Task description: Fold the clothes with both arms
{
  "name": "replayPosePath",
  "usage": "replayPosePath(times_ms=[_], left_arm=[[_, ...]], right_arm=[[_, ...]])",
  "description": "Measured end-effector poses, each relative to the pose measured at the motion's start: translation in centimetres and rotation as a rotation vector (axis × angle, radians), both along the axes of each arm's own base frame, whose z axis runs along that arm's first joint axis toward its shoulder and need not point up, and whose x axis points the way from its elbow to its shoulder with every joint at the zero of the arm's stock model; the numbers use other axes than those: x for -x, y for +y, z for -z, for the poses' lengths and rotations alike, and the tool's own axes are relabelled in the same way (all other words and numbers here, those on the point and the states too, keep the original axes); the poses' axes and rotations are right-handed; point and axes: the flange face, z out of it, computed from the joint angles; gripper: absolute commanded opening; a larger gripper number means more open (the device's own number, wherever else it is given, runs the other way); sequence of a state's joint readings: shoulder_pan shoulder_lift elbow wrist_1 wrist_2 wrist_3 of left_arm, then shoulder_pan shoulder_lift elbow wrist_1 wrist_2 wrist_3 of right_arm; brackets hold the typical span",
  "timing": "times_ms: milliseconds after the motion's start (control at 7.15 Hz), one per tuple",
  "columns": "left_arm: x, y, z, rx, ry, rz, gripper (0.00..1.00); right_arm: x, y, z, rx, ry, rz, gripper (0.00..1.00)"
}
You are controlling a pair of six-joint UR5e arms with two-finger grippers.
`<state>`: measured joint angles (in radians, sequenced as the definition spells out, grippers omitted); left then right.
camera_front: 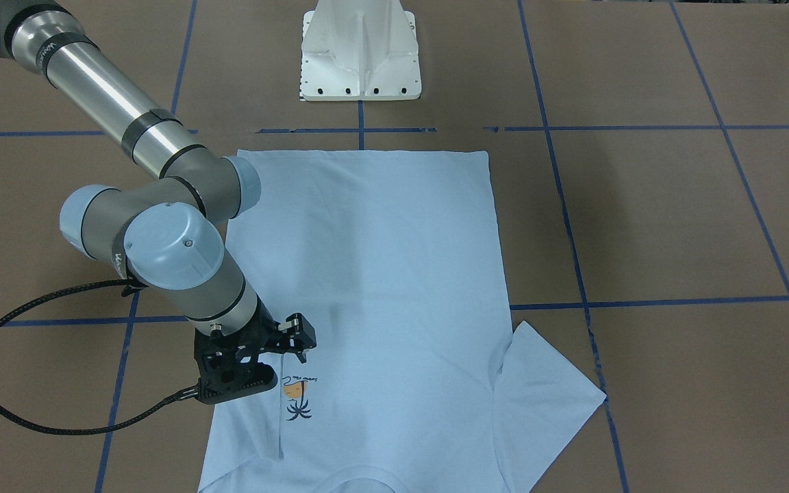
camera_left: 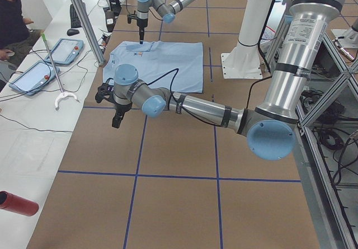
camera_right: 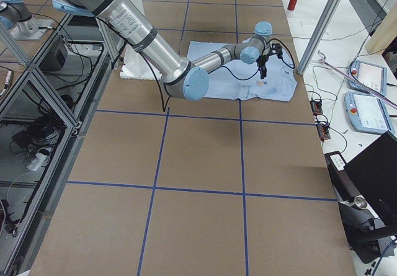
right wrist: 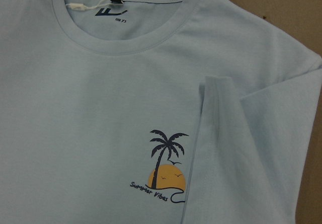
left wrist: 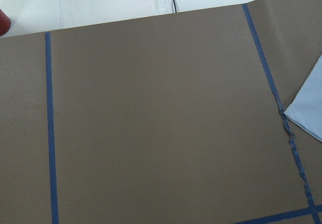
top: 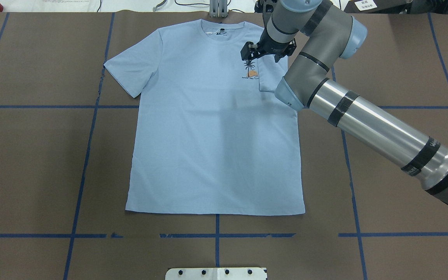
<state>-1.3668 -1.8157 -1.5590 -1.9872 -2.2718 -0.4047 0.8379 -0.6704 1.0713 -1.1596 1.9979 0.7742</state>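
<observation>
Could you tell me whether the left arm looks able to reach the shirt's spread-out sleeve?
Probably yes: only bare table lies between the left gripper and that sleeve; the right arm is over the other side.

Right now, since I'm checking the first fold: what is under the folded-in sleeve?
The folded sleeve lies on the T-shirt's chest, its edge beside the palm print, which shows. The chest fabric beneath is covered.
</observation>
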Motion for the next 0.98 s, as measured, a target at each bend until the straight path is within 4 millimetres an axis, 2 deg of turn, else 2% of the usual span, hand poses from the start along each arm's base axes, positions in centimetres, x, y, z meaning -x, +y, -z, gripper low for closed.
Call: replayPosePath(times_ms=[140,419,699,979], left_arm=[[0.1,0.2,0.3,-0.006,0.001,0.001,1.0],[0.2,0.6,0.8,-0.015,0.003,0.004,1.0],[0.2,0.6,0.9,-0.018,0.005,0.004,1.0],[0.2,0.6,1.1,-0.021,0.006,0.004,1.0]], right_arm=[[1.1,0.4,-0.4,-0.08,0.082,0.049,0.86],[2.0,0.7,-1.2,-0.197,0.198,0.184,0.72],[2.6,0.8,-2.3,-0.217,0.229,0.245,0.56],[3.0,1.0,-2.7,-0.198,0.212,0.273,0.56]])
